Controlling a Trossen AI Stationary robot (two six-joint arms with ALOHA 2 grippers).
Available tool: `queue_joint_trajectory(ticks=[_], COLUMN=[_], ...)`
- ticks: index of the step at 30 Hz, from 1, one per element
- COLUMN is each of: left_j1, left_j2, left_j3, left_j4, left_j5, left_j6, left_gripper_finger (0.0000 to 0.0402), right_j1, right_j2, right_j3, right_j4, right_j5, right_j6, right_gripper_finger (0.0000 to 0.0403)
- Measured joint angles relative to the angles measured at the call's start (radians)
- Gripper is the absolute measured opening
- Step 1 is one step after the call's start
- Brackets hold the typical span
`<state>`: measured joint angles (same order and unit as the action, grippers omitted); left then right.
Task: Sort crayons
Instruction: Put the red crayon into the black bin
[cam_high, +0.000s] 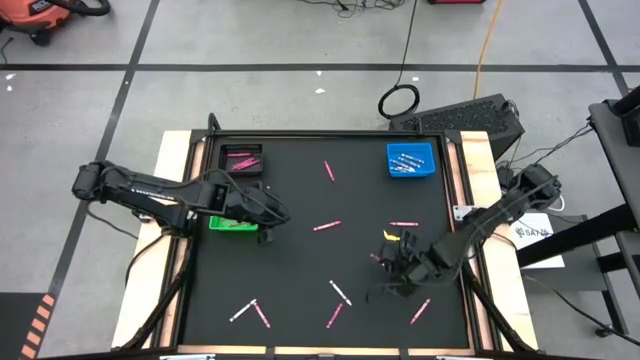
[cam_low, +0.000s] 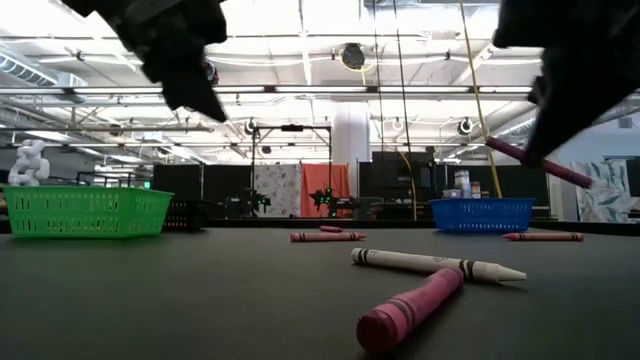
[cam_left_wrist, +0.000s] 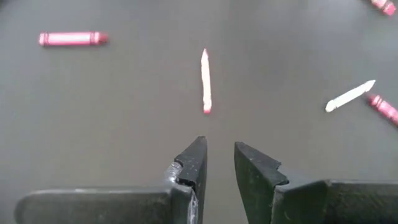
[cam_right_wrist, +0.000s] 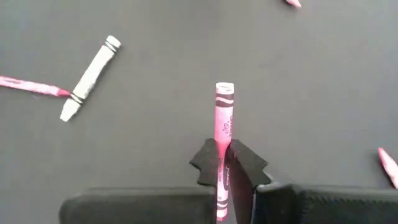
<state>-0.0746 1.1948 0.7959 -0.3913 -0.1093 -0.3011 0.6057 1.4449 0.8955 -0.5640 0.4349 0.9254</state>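
Observation:
Pink and white crayons lie scattered flat on the black mat. My right gripper hangs over the mat's right half, shut on one pink crayon, which also shows in the low view as the held crayon. My left gripper is open and empty above the mat, beside the green tray. A pink crayon lies ahead of it. A black tray and a blue tray at the far side hold crayons. My right gripper pinches the pink crayon's wrapped shaft between its two fingers. The crayon lies along the fingers, and its flat end sticks out past the fingertips. The fingers slant down from above. The crayon is tilted and lifted clear of the mat.
Loose crayons lie near the front edge: a white crayon across a pink crayon, a crossed pair at the front left, and a single crayon at the front right. More lie mid-mat and farther back. A raised frame borders the mat.

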Motion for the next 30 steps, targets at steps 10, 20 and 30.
queue_joint_trajectory(ticks=[10, 20, 30], left_j1=[0.0, 0.029, 0.029], left_j2=[0.117, 0.242, 0.323], left_j3=[0.0, 0.0, 0.0], left_j4=[0.26, 0.629, 0.83], left_j5=[0.0, 0.029, 0.111], left_j6=[0.026, 0.018, 0.017], left_gripper_finger=[0.0084, 0.0084, 0.0084], right_j1=[-0.194, -0.328, -0.382], right_j2=[-0.024, -0.025, -0.025], right_j3=[0.001, 0.002, 0.003], right_j4=[0.291, 0.545, 0.654], right_j5=[-0.015, -0.018, -0.02], right_j6=[-0.406, -0.69, -0.764], right_gripper_finger=[0.0, 0.0, 0.0])
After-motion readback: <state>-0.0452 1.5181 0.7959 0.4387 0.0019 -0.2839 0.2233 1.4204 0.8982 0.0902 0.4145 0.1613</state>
